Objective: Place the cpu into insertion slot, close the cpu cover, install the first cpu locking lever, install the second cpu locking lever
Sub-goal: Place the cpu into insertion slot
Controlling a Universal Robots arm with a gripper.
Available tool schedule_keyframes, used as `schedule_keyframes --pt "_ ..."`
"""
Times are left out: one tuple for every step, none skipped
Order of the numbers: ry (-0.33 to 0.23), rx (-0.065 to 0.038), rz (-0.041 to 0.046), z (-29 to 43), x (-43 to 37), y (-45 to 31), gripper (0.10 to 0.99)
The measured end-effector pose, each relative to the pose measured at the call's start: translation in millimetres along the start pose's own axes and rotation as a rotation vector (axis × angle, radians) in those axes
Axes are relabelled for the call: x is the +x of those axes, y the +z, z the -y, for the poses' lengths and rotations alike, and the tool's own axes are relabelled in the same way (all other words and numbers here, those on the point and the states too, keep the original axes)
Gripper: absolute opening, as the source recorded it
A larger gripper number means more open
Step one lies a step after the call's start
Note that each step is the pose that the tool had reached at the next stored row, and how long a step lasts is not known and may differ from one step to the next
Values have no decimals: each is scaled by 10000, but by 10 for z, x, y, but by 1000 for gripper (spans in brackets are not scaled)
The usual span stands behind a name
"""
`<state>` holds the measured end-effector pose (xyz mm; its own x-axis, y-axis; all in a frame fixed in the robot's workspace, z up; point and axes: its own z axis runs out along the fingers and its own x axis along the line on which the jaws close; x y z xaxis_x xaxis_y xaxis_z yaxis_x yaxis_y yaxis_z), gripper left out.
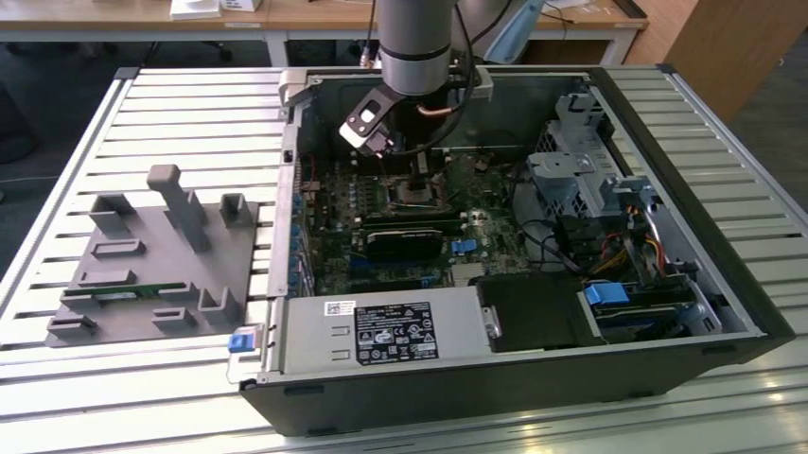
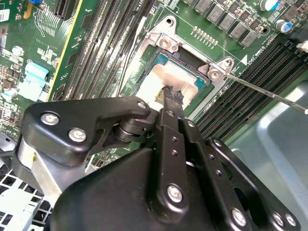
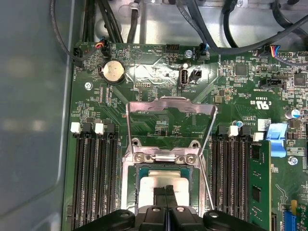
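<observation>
Gripper (image 3: 166, 189), closed, low over partly hidden cpu (image 3: 185, 180), perhaps touching it.

Exterior view: high up, angled down on whole open PC case (image 1: 505, 397) & slatted table (image 1: 189, 113). Both wrist views: v. close over motherboard (image 3: 159, 72), second more oblique. Shared: cpu (image 3: 180, 179) area.

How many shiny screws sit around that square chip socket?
2: one screw at a corner of the insertion slot, a second screw at the next corner. The end effector may hide more.
</observation>
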<state>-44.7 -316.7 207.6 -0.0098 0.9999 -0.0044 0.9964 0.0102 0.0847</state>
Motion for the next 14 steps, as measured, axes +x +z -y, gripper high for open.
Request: schedule_keyframes --pt "0 0 0 0 0 0 106" --pt "0 0 0 0 0 0 106" --pt "0 0 0 0 0 0 106" --pt "0 0 1 0 0 0 106" --pt "0 1 2 0 0 -1 106" --pt "0 1 3 0 0 -3 106" --pt "0 1 2 0 0 -4 106" --pt "0 2 4 0 0 -7 106" --pt "0 2 4 -1 -1 -11 106" --pt "0 1 2 -1 -1 -18 106" --pt "0 0 2 -2 0 -27 106" --pt "1 0 0 -2 0 -30 106" --pt "0 0 1 -3 0 -33 106" --pt "0 0 1 -3 0 -36 106"
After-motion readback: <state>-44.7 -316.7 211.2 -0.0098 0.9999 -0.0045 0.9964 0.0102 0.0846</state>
